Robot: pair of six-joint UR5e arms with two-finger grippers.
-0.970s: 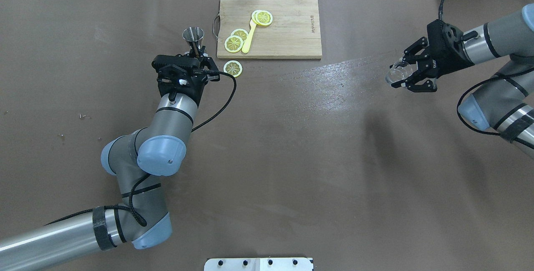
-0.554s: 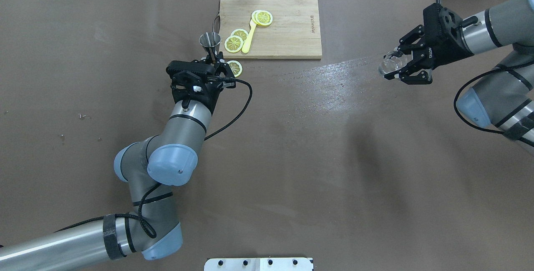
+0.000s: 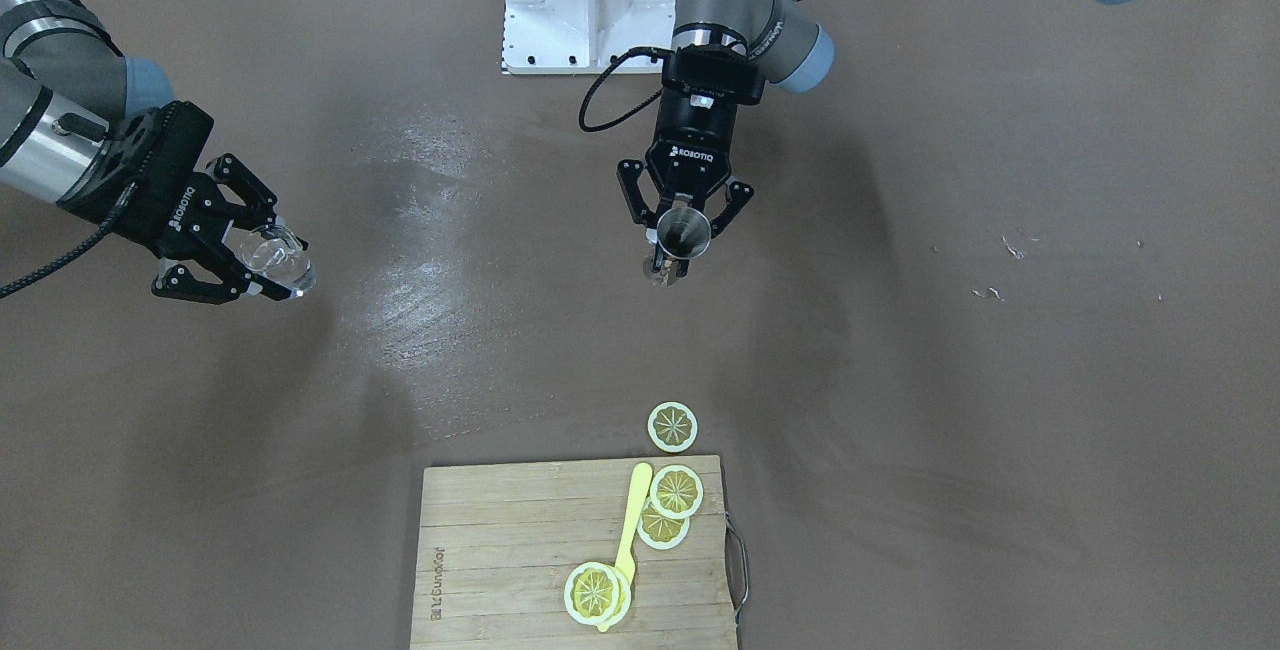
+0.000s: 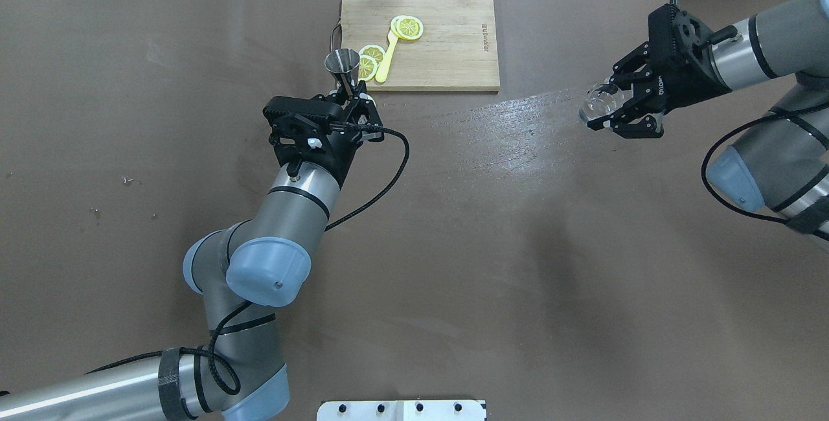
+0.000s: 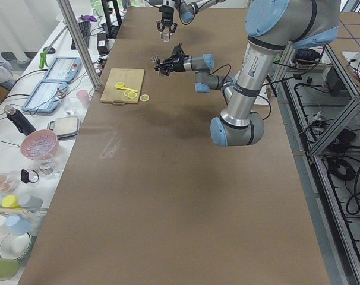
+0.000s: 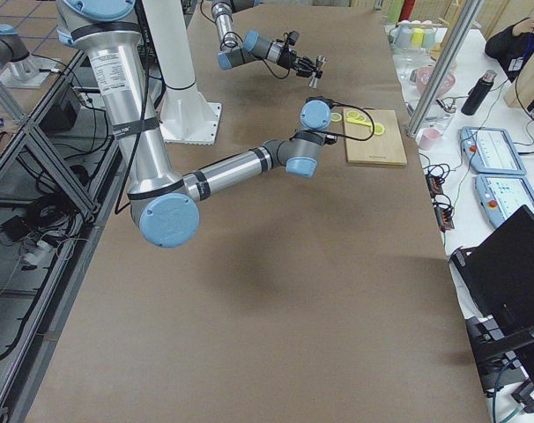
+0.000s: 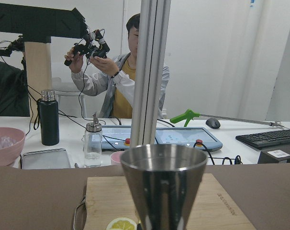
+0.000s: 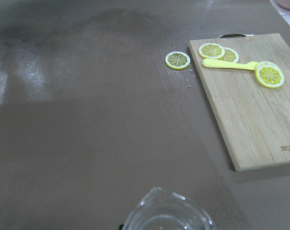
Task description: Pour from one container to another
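The silver hourglass jigger (image 4: 343,63) is held upright above the table, with my left gripper (image 4: 353,97) shut on its narrow waist. It hangs near the cutting board's left corner. From the front, the jigger (image 3: 683,230) shows its open upper cone, and it fills the bottom of the left wrist view (image 7: 164,187). Far to the right, my right gripper (image 4: 597,105) is shut on the clear glass tumbler (image 4: 593,102), which is lifted and tilted above the table. The tumbler (image 3: 272,256) shows at the left of the front view. Only its rim (image 8: 166,213) shows in the right wrist view.
A wooden cutting board (image 4: 447,52) lies at the far middle with lemon slices (image 4: 408,27) and a yellow knife (image 4: 386,58) on it. One lone slice (image 3: 672,427) lies on the table beside the board. The white robot base (image 3: 585,0) stands at the near edge.
My left gripper has carried the jigger to the right, toward the board's corner. My right gripper has moved the tumbler a little to the left and farther away.
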